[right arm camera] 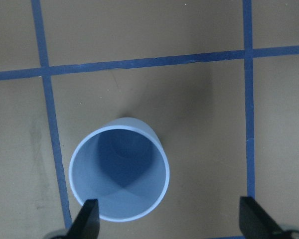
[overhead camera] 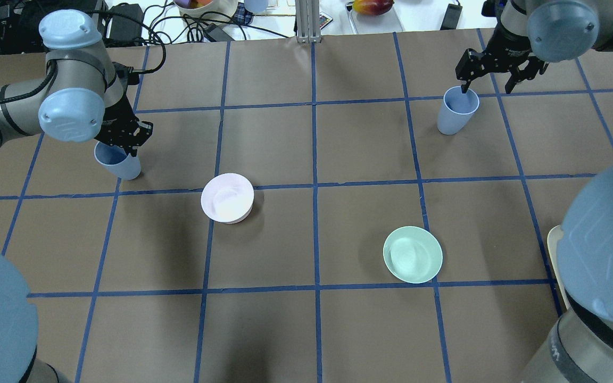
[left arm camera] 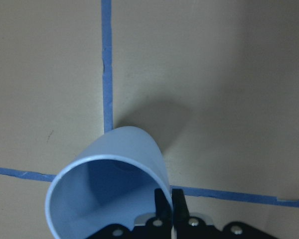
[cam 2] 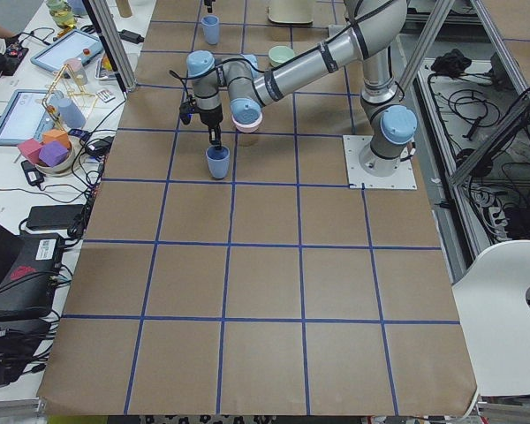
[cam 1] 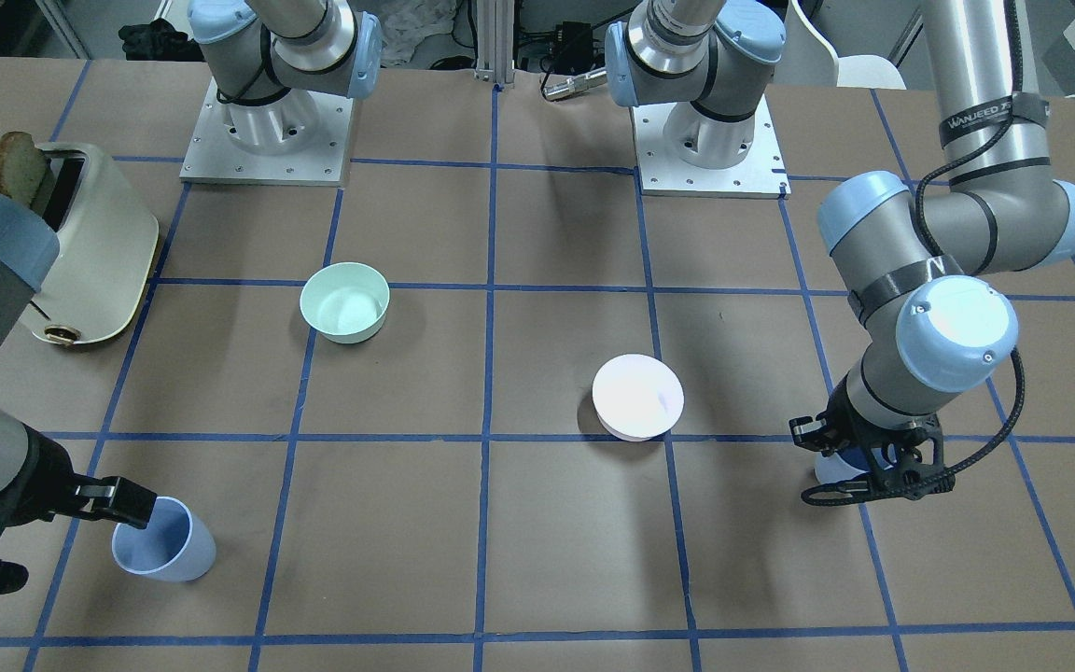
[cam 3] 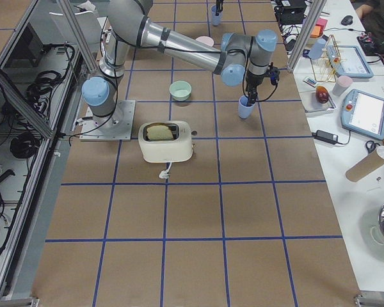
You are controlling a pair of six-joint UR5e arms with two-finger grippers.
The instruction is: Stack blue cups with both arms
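Observation:
One blue cup (overhead camera: pixel 118 163) stands upright at the table's left. My left gripper (overhead camera: pixel 128 149) is shut on its rim. In the left wrist view the two fingers pinch the cup wall (left arm camera: pixel 109 184) at the gripper (left arm camera: pixel 170 201). In the front view this cup (cam 1: pixel 831 469) is mostly hidden under the wrist. The other blue cup (overhead camera: pixel 456 110) stands upright at the far right. My right gripper (overhead camera: pixel 487 82) is open above it, with one finger over its rim. In the right wrist view the cup (right arm camera: pixel 119 172) lies left of centre between the spread fingers.
An upright pale pink bowl (overhead camera: pixel 227 197) and a mint-green bowl (overhead camera: pixel 412 254) sit between the two cups. A cream toaster (cam 1: pixel 94 247) with a slice of bread stands on the right arm's side. Blue tape lines grid the brown table.

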